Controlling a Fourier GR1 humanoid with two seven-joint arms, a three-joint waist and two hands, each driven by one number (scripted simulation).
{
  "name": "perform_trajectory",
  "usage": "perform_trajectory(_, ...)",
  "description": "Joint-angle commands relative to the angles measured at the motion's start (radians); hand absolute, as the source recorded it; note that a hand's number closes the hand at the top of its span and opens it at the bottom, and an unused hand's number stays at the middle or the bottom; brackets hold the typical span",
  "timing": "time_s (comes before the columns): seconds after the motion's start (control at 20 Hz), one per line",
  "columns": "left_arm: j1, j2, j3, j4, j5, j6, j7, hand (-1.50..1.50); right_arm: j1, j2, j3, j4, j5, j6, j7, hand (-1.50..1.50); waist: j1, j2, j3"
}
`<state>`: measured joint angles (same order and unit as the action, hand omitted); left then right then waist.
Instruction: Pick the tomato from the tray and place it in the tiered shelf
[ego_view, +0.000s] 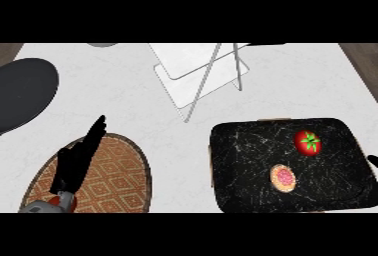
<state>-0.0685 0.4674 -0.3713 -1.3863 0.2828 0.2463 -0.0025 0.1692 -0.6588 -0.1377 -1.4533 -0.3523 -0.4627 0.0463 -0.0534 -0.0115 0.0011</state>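
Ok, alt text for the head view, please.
A red tomato and a round pink disc lie on a black marbled tray at the right of a white counter. A white wire tiered shelf stands beyond it; the left robot hand, fingers straight, is over a brown woven oval mat.

One head view looks steeply down from above and behind the black left hand onto the white counter.
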Motion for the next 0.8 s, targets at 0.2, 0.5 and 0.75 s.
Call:
perform_trajectory(0.2, -0.008, -0.020, -0.001, 0.085, -0.013, -0.059, -0.033, 0.00, 0.058, -0.168, 0.092, -0.399, 0.027, 0.018, 0.382, -1.50, 0.037, 0.012, -0.007)
perform_trajectory(0.5, -0.018, -0.024, -0.030, 0.013, -0.022, -0.060, 0.009, 0.00, 0.091, -0.472, 0.199, -0.379, 0.216, 0.104, 0.671, -1.50, 0.084, 0.025, -0.012)
perform_trajectory(0.75, -0.055, -0.009, -0.028, 0.026, -0.032, -0.084, 0.032, 0.00, 0.015, -0.630, 0.282, -0.405, 0.308, 0.178, 0.983, -1.50, 0.108, 0.030, -0.009)
